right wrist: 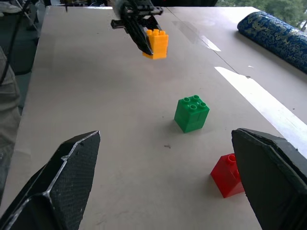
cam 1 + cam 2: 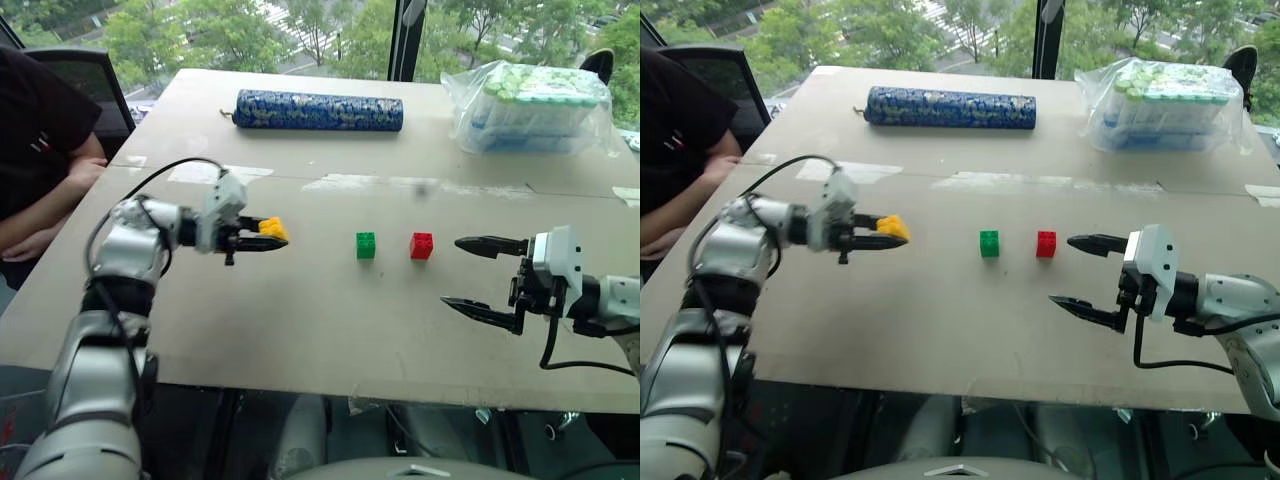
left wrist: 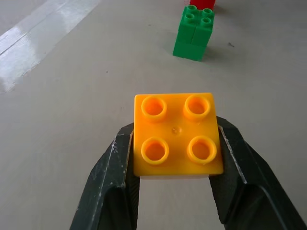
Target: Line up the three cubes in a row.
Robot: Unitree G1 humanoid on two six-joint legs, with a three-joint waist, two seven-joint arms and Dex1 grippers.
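Observation:
My left gripper is shut on the yellow cube and holds it a little above the table, left of the other two. The left wrist view shows the yellow cube studs up, pinched between both black fingers. The green cube and the red cube sit side by side on the table, a small gap between them. My right gripper hovers open to the right of the red cube, nothing between its fingers. Its wrist view takes in the green cube, the red cube and the held yellow cube.
A blue patterned roll lies across the far side of the table. A clear bag holding a plastic box sits at the far right. A person's arm rests at the table's left edge.

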